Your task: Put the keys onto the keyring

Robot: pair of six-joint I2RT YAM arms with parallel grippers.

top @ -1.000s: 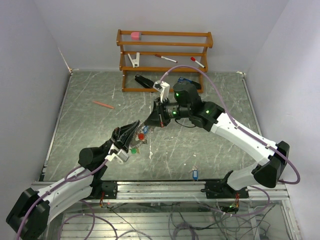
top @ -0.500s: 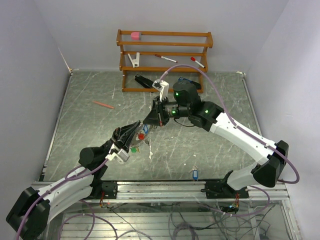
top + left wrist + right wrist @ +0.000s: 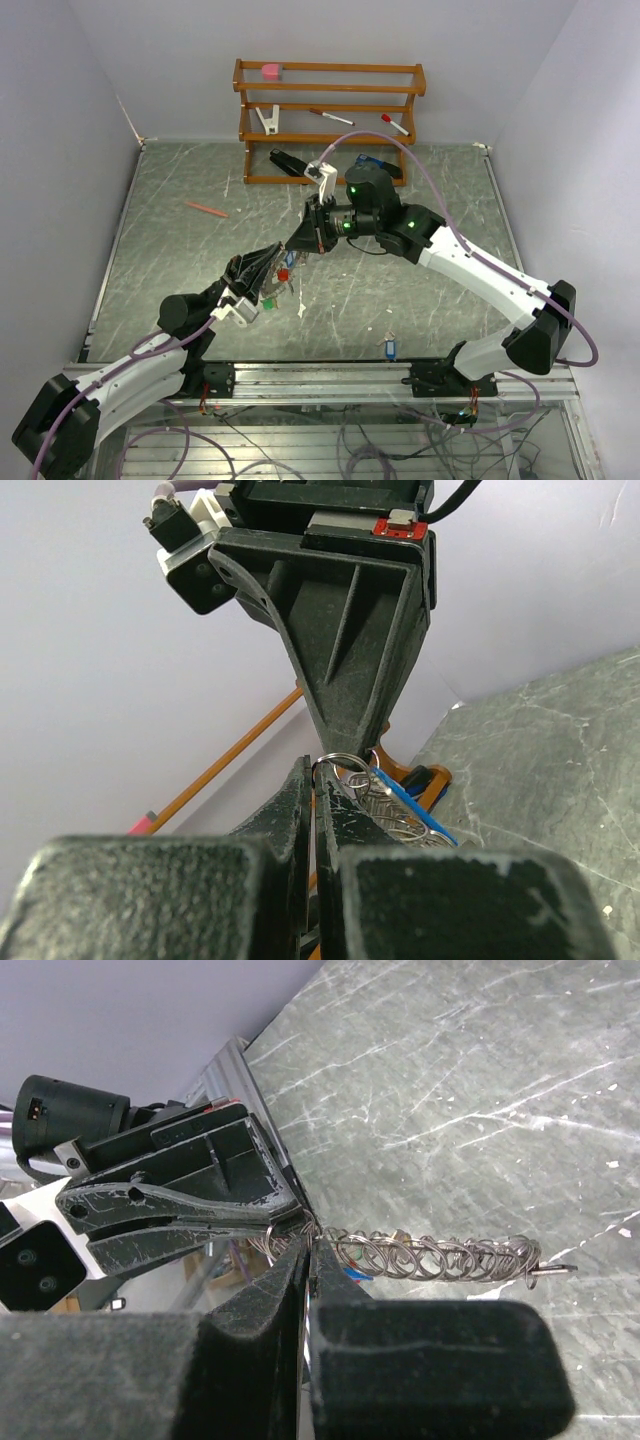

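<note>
- Top view: the left hand (image 3: pixel 268 262) and right hand (image 3: pixel 303 243) meet tip to tip above the middle of the table (image 3: pixel 420 300). The keyring (image 3: pixel 284 270) hangs between them, its red and green tags dangling just under the tips. A loose key (image 3: pixel 390 348) with a blue head lies well apart, near the front edge. The ring has to be worked open before that key can go on, so both arms should hold steady and not pull away from each other.
- Left wrist view: the left hand (image 3: pixel 313 772) is clenched, its two fingers pressed flat together with a loop of the keyring (image 3: pixel 338 764) caught at their tips. The right hand (image 3: pixel 342 748) points down onto that same loop, and a blue tag (image 3: pixel 412 813) hangs behind. The best grip is a shallow one, so the wire end stays free.
- Right wrist view: the right hand (image 3: pixel 308 1250) is also clenched on the keyring (image 3: pixel 430 1257), which trails off to the right as a row of overlapping wire loops above the table. The left hand (image 3: pixel 290 1222) bites in from the left, touching the same spot. The wire is too fine here to tell whether a gap has opened. A gentle opposite twist looks safer than a tug.
</note>
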